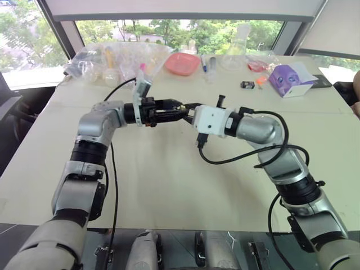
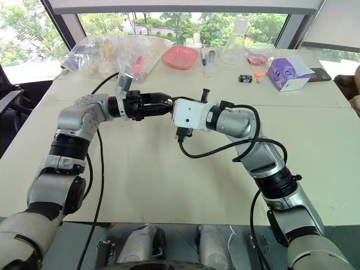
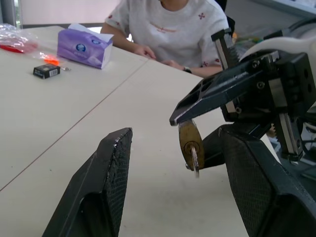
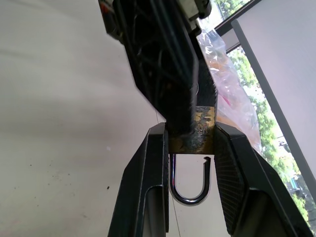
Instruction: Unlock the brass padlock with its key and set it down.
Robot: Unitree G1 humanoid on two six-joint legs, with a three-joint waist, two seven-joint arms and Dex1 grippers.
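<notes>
The brass padlock [image 4: 202, 132] is pinched by its body in my right gripper [image 4: 190, 129], held up over the table's middle. Its silvery shackle [image 4: 190, 191] hangs with one end free of the body. In the left wrist view the padlock [image 3: 189, 139] hangs from the right gripper's fingers [image 3: 217, 89], with the key [image 3: 194, 163] sticking out of its bottom. My left gripper [image 3: 175, 132] is open, one finger on each side of the padlock and key, the padlock nearer one finger. In the head views the left gripper [image 1: 181, 109] and the right gripper [image 1: 191, 108] meet tip to tip.
At the far side of the table [image 1: 169, 169] lie clear plastic bags [image 1: 112, 59], a red plate [image 1: 183, 63], a glass flask [image 1: 236, 50], a small black-and-white block [image 1: 247, 85] and a purple tissue box [image 1: 289, 79]. A person [image 3: 173, 29] sits at the table's right end.
</notes>
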